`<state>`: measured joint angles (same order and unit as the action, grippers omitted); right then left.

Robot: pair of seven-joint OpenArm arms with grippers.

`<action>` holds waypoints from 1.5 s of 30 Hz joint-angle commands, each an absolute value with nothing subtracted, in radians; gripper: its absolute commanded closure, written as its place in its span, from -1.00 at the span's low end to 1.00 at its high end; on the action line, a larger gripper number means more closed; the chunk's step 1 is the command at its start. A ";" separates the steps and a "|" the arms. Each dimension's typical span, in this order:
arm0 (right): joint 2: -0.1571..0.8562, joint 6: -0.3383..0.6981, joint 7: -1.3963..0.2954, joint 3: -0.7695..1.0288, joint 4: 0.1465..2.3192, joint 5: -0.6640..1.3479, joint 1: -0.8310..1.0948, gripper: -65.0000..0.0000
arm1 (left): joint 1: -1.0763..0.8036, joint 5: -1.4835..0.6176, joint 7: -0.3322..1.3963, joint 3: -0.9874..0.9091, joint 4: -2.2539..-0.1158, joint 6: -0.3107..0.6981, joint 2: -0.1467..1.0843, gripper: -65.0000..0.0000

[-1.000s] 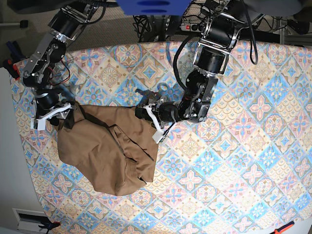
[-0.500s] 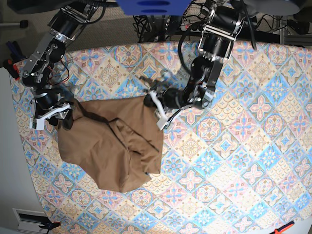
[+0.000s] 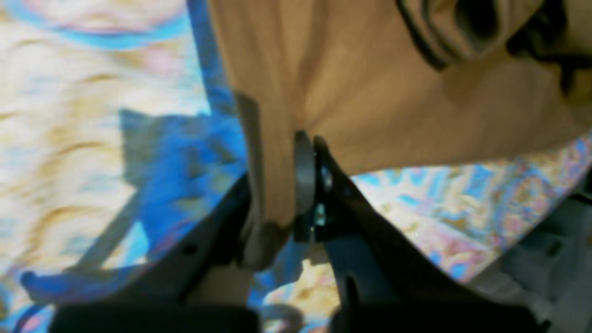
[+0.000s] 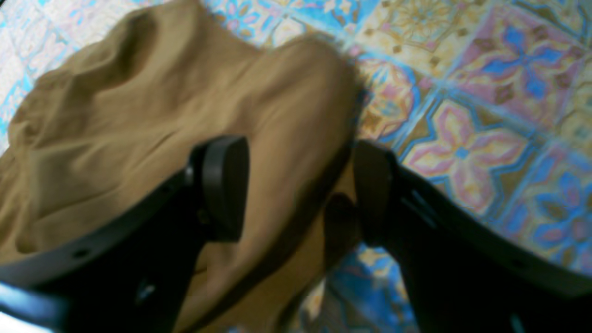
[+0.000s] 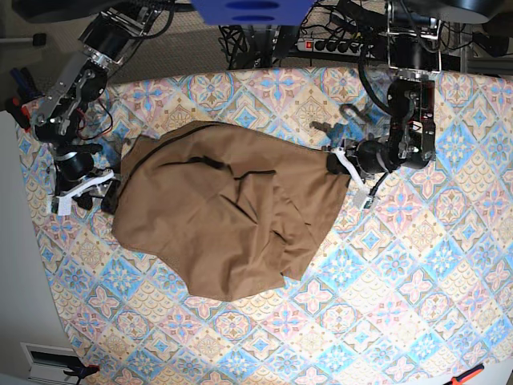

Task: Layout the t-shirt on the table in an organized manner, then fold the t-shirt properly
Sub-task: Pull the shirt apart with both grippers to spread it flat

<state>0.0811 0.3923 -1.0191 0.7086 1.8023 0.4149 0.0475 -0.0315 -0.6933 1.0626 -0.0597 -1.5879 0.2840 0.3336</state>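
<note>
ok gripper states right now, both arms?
Left gripper: shut on the t-shirt, pinching a fold at its edge.
Right gripper: open, jaws spread over the t-shirt's edge, nothing gripped.

Robot lab: power strip [image 5: 333, 45], cables [image 5: 248, 36] behind patterned table [image 5: 449, 265].

One t-shirt [image 5: 224, 216]; one table [image 5: 417, 273] under a patterned cloth; two grippers, the left gripper [image 5: 343, 167] and the right gripper [image 5: 94, 191].
</note>
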 commanded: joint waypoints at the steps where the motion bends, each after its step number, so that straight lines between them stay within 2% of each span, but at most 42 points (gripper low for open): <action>1: 0.093 0.397 -0.990 0.708 1.839 0.433 0.035 -0.06 | -0.031 -0.713 1.055 -0.062 -1.609 0.288 0.352 1.00; 5: 0.093 0.397 -0.986 0.707 1.833 0.433 0.056 -0.06 | -0.070 -0.713 1.058 -0.101 -1.613 0.288 0.392 1.00; 10: 0.093 0.404 -0.984 0.707 1.745 0.433 0.054 -0.06 | -0.170 -0.704 1.058 -0.254 -1.719 0.288 0.426 1.00; 14: 0.093 0.545 -0.984 0.708 1.695 0.433 0.054 -0.06 | -0.199 -0.708 1.061 -0.306 -1.748 0.288 0.460 1.00; 19: 0.090 0.576 -0.984 0.682 1.692 0.433 0.054 -0.06 | -0.205 -0.704 1.061 -0.288 -1.748 0.288 0.467 1.00; 23: 0.091 0.664 -0.984 0.599 1.638 0.432 0.054 -0.06 | -0.226 -0.704 1.061 -0.289 -1.748 0.288 0.467 1.00; 28: 0.094 0.673 -0.983 0.570 1.501 0.430 0.050 -0.06 | -0.252 -0.704 1.059 -0.294 -1.750 0.288 0.470 1.00; 34: 0.094 0.674 -0.983 0.570 1.466 0.430 -0.085 -0.06 | -0.280 -0.704 1.053 -0.295 -1.750 0.288 0.472 1.00; 45: 0.096 0.674 -0.974 0.568 1.365 0.429 -0.101 -0.06 | -0.283 -0.704 1.053 -0.295 -1.750 0.288 0.472 1.00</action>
